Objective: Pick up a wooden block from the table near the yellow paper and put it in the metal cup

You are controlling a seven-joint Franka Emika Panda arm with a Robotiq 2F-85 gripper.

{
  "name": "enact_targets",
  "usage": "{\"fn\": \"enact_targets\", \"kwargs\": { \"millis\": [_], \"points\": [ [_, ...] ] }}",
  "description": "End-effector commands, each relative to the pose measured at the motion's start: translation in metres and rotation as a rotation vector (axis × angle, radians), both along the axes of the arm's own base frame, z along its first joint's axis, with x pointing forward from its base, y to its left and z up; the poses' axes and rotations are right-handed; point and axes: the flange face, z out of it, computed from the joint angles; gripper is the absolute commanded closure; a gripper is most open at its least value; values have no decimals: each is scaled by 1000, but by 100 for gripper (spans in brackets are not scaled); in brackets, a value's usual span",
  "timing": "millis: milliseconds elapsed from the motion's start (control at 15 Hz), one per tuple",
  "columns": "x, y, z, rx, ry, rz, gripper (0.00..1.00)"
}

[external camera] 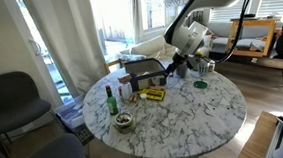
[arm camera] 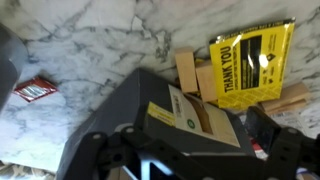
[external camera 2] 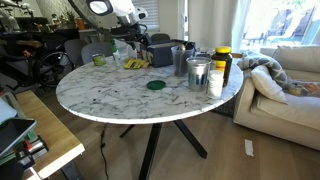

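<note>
Containers first: we have the metal cup (external camera 2: 198,72) standing upright on the surface (external camera 2: 120,98), shiny and cylindrical. Seen from the side, we cannot tell what is in it. Just behind it is a darker grey cup (external camera 2: 181,58), and beside them a jar with a yellow lid (external camera 2: 222,62). A flat round dish (external camera 2: 156,86) lies well apart from the cup, towards the middle. Near the other edge we see a small bowl (external camera: 123,121) next to an upright green bottle (external camera: 111,99).

In the wrist view the wooden block (arm camera: 186,68) lies flat on the marble, touching the left edge of the yellow paper (arm camera: 250,62), with more pale blocks packed beside it. A black box (arm camera: 140,115) with a tan label fills the foreground and covers the blocks' lower ends. A small red packet (arm camera: 33,90) lies off to the left.

The gripper (arm camera: 190,162) hovers above the box, and its dark fingers (arm camera: 100,150) are spread wide with nothing between them. The white top is veined in grey, the paper is bright yellow with black print, and the blocks are plain rectangular wood.
</note>
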Motion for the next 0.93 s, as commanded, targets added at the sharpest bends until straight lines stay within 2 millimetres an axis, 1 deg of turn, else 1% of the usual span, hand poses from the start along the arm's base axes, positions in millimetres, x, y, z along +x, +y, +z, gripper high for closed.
{"fn": "enact_targets", "kwargs": {
  "millis": [0, 67, 133, 267, 600, 867],
  "points": [
    [20, 0, -20, 55, -66, -20, 0],
    [20, -1, -29, 73, -54, -19, 0],
    [17, -2, -41, 92, -18, -24, 0],
    [10, 0, -56, 105, 32, -43, 0],
    [27, 3, -81, 112, -6, 10, 0],
    [32, -1, -103, 118, 24, 79, 0]
  ]
}}
